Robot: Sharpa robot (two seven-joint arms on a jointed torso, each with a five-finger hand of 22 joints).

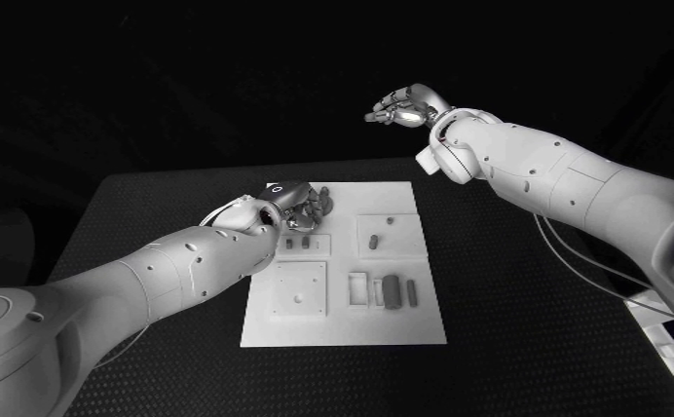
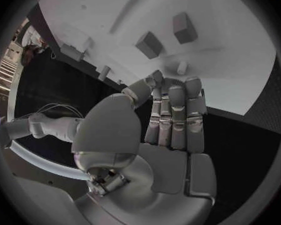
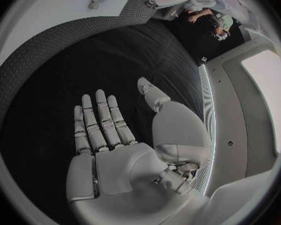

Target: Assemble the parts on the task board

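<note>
The flat white rectangular task board (image 1: pixel 344 324) lies in the middle of the black table (image 1: pixel 534 339), with several small grey block-shaped parts (image 1: pixel 392 291) lying in its shallow recesses and two more standing near its far left corner. The left hand (image 1: pixel 292 208) is down at that far corner, fingers closed around a part; in the left wrist view the fingertips (image 2: pixel 176 92) reach toward the board's edge just short of a small peg-like part (image 2: pixel 182 67) and two upright blocks (image 2: pixel 150 44). The right hand (image 1: pixel 403 108) is raised well clear of the board, fingers extended and apart, holding nothing. The parts look rigid, light and smooth-sided, so they would likely slip or topple under a sideways nudge; a pinch across the two long flat faces, close to the middle, seems the safest hold.
</note>
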